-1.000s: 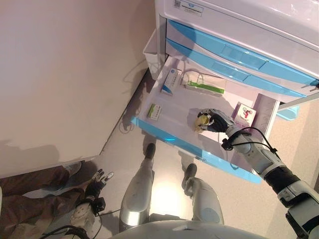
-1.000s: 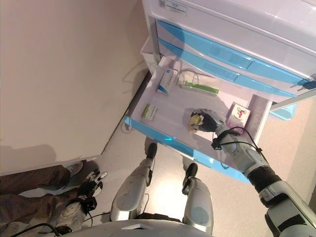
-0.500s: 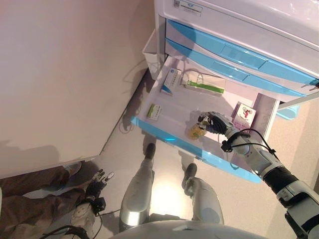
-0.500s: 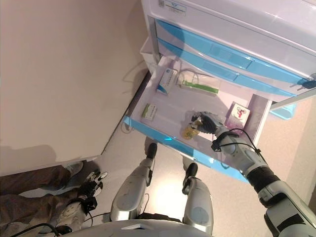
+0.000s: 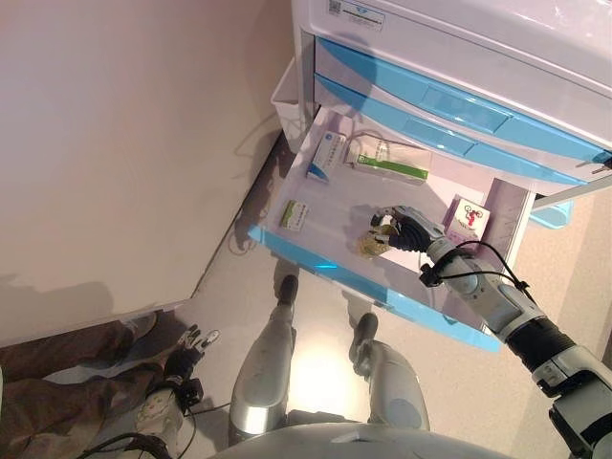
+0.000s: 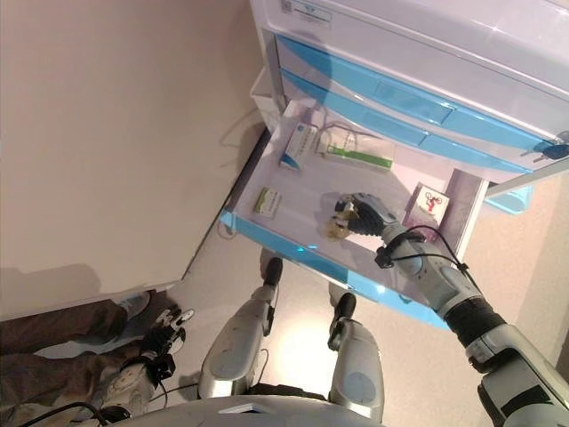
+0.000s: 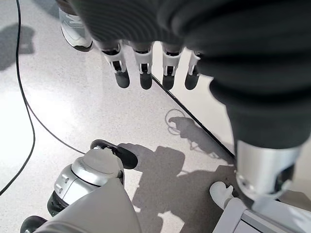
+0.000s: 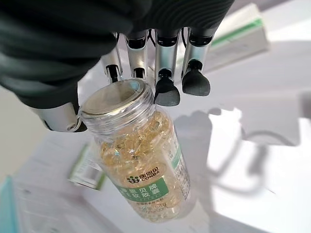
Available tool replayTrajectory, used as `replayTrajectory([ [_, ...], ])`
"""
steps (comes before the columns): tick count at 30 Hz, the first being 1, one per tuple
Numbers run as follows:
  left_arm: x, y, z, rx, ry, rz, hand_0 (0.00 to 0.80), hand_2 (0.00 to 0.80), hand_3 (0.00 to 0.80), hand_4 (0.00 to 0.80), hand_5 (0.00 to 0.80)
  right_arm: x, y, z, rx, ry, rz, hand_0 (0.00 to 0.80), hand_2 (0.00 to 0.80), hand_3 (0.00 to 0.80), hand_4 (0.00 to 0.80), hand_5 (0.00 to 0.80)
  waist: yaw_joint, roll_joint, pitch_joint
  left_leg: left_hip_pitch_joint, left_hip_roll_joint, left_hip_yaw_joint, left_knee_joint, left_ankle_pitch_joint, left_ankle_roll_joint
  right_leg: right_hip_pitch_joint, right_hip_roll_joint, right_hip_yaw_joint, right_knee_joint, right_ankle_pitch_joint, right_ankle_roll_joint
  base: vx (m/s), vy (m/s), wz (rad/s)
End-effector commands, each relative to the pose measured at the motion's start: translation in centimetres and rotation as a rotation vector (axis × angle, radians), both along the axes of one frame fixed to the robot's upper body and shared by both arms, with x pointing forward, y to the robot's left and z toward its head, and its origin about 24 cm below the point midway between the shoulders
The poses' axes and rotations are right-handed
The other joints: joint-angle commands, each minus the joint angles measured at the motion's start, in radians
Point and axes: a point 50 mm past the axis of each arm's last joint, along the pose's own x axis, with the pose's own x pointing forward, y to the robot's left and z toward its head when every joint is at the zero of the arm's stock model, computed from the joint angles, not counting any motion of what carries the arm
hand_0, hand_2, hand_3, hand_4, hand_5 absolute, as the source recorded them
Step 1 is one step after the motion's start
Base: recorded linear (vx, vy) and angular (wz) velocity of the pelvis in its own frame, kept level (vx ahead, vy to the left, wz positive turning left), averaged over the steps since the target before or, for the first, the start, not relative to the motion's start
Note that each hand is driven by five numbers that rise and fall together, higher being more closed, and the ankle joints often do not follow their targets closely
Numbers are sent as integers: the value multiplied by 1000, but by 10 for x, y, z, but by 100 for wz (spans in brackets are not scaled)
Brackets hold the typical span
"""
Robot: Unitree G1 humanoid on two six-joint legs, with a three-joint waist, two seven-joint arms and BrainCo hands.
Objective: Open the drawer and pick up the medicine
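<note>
The lower drawer [image 5: 316, 260] of the white cabinet stands open. My right hand [image 5: 409, 229] reaches into it. Its thumb and fingers [image 8: 167, 92] are curled round the lid end of a clear medicine bottle [image 8: 141, 165] full of yellow capsules, which sticks out past the fingertips over the drawer floor [image 5: 368, 244]. My left hand [image 5: 186, 349] hangs low at the lower left, away from the drawer; its fingers [image 7: 146, 73] are straight and empty.
The drawer also holds a blue-and-white box [image 5: 328, 155], a long green-and-white box [image 5: 390, 164], a small green-and-white box [image 5: 295, 213] and a pink box [image 5: 467, 216]. Closed blue drawers [image 5: 459, 105] are above. A wall stands left. A person's legs [image 5: 57, 382] are at lower left.
The fingers of my right hand have closed further round the bottle, and the hand has shifted slightly left in the drawer. The left hand has not moved.
</note>
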Motion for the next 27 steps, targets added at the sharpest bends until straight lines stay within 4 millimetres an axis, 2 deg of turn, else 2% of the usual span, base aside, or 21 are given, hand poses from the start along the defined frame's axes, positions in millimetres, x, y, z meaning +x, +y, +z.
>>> replayTrajectory([
  [1,-5,-2,-1,18,3,-11,0,0,0,0,0,-6,12,39,26,-136,125,800,800,800,800,800,-11,-24,-53,24,7,33,63,-122,-5,-9,-2,12,-70,92,13,1,2,-4],
  [14,-11,4,-2,34,30,21,0,0,0,0,0,-26,23,86,4,-223,270,800,800,800,800,800,-26,-61,-93,70,24,53,22,-122,-10,33,11,28,-111,99,25,6,-11,-3],
  [27,-25,16,-4,58,80,65,0,0,0,0,0,-46,23,143,22,-249,380,800,800,800,800,800,-42,-100,-164,127,48,73,-25,-129,-20,88,26,48,-160,102,35,38,-27,-8],
])
